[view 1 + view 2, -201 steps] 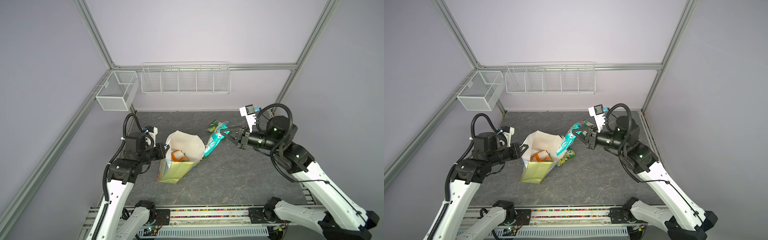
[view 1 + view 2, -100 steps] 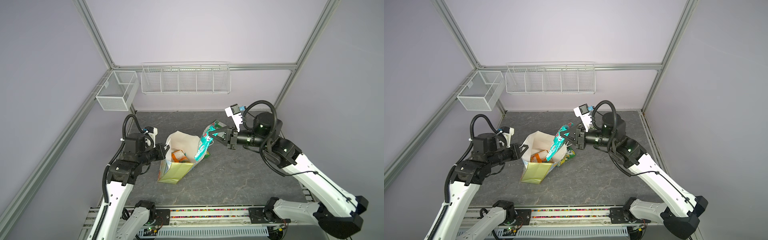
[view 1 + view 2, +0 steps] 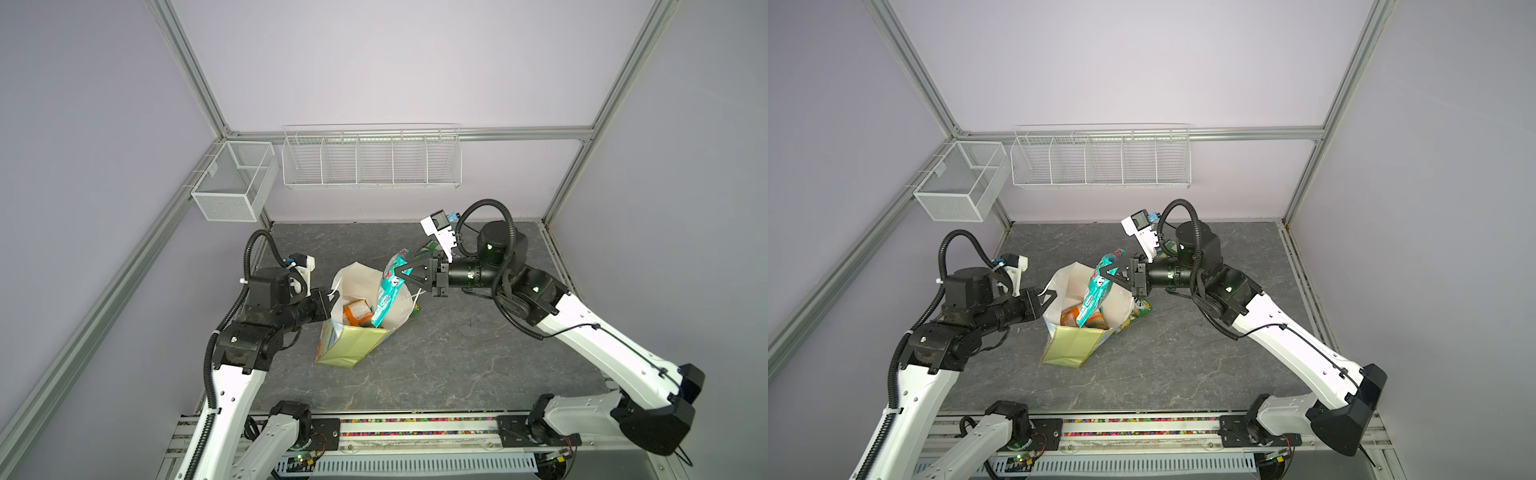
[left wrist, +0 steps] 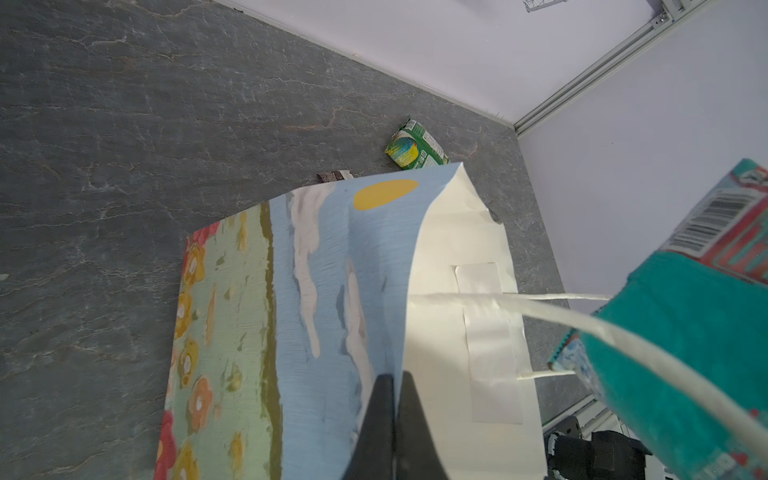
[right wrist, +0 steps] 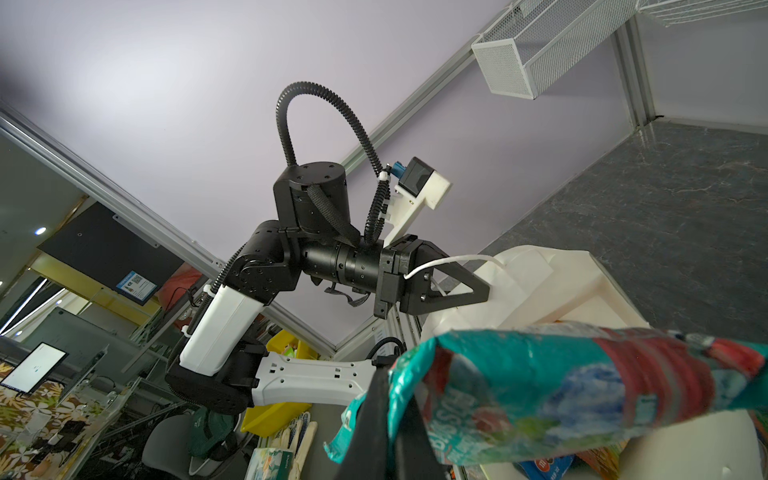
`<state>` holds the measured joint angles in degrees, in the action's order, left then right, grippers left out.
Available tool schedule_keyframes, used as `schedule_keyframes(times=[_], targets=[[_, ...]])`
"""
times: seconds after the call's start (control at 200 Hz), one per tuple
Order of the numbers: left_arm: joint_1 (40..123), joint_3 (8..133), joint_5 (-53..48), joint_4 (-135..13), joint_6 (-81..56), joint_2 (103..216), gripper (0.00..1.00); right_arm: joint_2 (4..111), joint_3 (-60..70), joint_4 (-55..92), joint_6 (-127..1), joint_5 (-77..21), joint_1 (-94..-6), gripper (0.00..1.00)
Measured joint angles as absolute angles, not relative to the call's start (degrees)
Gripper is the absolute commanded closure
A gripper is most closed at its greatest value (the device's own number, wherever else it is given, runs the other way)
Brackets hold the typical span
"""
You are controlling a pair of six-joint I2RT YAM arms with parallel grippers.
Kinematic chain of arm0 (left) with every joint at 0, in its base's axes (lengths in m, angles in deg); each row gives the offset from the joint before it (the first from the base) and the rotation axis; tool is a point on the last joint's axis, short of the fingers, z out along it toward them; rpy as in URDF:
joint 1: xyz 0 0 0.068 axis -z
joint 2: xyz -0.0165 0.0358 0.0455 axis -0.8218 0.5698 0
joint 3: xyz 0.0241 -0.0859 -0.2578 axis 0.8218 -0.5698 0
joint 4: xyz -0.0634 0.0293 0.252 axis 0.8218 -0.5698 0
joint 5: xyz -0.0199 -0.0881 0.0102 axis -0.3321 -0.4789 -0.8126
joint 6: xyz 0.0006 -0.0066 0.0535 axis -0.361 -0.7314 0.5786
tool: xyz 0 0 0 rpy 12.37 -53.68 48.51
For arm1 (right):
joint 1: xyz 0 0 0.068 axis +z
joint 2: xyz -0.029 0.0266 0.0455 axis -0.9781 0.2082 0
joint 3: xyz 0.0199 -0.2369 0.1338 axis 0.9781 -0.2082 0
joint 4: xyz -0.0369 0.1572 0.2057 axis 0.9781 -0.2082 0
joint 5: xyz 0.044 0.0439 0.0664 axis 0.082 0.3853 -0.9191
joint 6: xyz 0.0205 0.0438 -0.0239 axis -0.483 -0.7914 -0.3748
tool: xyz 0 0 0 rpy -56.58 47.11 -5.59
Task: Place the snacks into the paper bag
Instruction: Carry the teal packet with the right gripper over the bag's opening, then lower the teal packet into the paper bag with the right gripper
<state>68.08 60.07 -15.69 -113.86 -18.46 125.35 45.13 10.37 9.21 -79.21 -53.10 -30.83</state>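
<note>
The paper bag (image 3: 349, 345) stands tilted at the middle of the table, mouth open. My left gripper (image 3: 332, 296) is shut on its left rim; the wrist view shows the fingers (image 4: 384, 399) pinching the printed wall (image 4: 316, 266). My right gripper (image 3: 401, 272) is shut on the top edge of a teal-red packet (image 3: 388, 291) that hangs with its lower end inside the bag's mouth. An orange packet (image 3: 357, 313) lies inside the bag. A green packet (image 4: 415, 149) and a dark brown bar (image 4: 334, 176) lie on the table behind the bag. A yellow-green packet (image 3: 1140, 311) sits against the bag's right side.
Two white wire baskets hang on the walls, a small one (image 3: 237, 187) at the left and a long divided one (image 3: 372, 160) at the back. A rail (image 3: 415, 422) runs along the table's front edge, with both arm bases on it.
My right gripper has carried the teal-red packet leftward, from beside the bag to over its mouth, and the packet's lower end now hangs inside. The left gripper has kept its hold.
</note>
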Motion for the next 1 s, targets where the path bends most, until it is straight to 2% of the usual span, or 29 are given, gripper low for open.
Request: schedule_keyframes(times=[1.0], targets=[[68.1, 59.7, -16.1, -113.7, -18.9, 124.8, 1.00, 55.6, 11.0, 19.7, -86.7, -59.5, -26.7, 0.93]])
